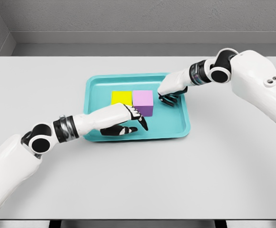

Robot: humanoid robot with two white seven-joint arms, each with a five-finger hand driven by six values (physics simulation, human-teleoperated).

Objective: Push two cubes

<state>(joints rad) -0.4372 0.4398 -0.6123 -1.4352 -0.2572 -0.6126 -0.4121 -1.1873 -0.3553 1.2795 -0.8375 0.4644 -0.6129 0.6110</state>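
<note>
A yellow cube (121, 97) and a pink cube (143, 101) sit side by side, touching, inside a teal tray (176, 129). My left hand (127, 121) lies in the tray just in front of the cubes, fingers stretched out flat and holding nothing; it covers the yellow cube's lower front. My right hand (170, 92) is over the tray to the right of the pink cube, fingers curled under, a small gap from that cube's right face.
The tray sits mid-table on a light grey tabletop (223, 166). A grey wall runs behind the table's far edge.
</note>
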